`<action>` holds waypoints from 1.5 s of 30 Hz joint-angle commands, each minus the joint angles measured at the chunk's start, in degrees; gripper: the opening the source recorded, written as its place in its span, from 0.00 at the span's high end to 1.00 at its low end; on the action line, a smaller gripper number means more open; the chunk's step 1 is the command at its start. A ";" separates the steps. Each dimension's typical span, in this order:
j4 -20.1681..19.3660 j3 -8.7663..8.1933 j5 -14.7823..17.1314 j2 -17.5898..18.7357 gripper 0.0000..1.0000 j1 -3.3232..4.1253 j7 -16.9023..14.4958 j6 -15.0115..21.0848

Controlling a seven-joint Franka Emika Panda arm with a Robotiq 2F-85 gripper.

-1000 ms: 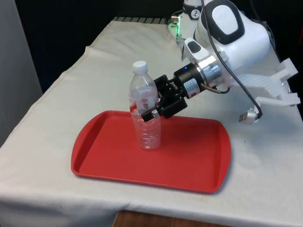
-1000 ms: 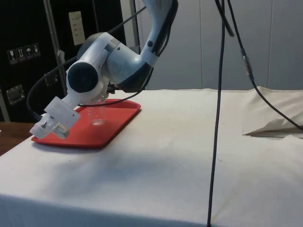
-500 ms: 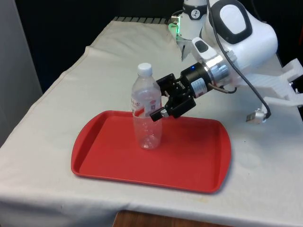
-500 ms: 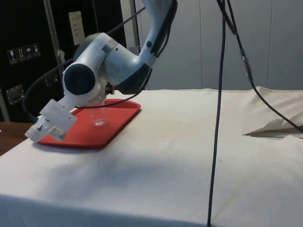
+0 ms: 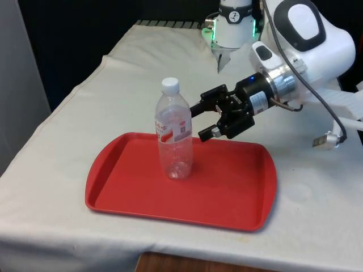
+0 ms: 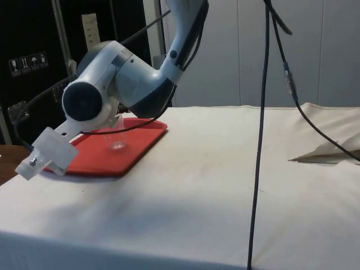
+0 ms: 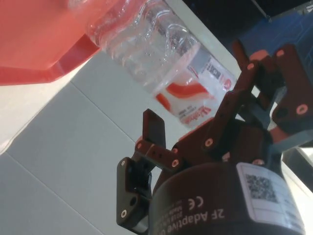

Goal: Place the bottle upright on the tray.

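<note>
- The gripper (image 5: 205, 120) has let go and backed away from the bottle (image 5: 174, 131); its jaws stand open and empty.
- The bottle stands upright on the tray (image 5: 238, 195), near its middle.
- The bottle's vertical axis lies clear, directly ahead of the fingertips.

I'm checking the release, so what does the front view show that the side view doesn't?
The front view alone gives the bottle's white cap and red-and-white label, standing upright, with the open gripper apart from it on the front view's right. The side view alone gives dark cabinets behind and a hanging black cable. Both give the red tray on the white cloth.
</note>
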 commanded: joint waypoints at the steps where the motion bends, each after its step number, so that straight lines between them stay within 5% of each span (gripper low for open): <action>1: 0.46 0.17 0.11 0.29 0.00 0.29 -0.17 -0.52; 16: 0.69 3.90 0.11 0.34 0.00 0.23 0.17 -6.25; 45: -10.94 4.01 -0.74 -9.22 0.00 -0.17 10.71 -6.19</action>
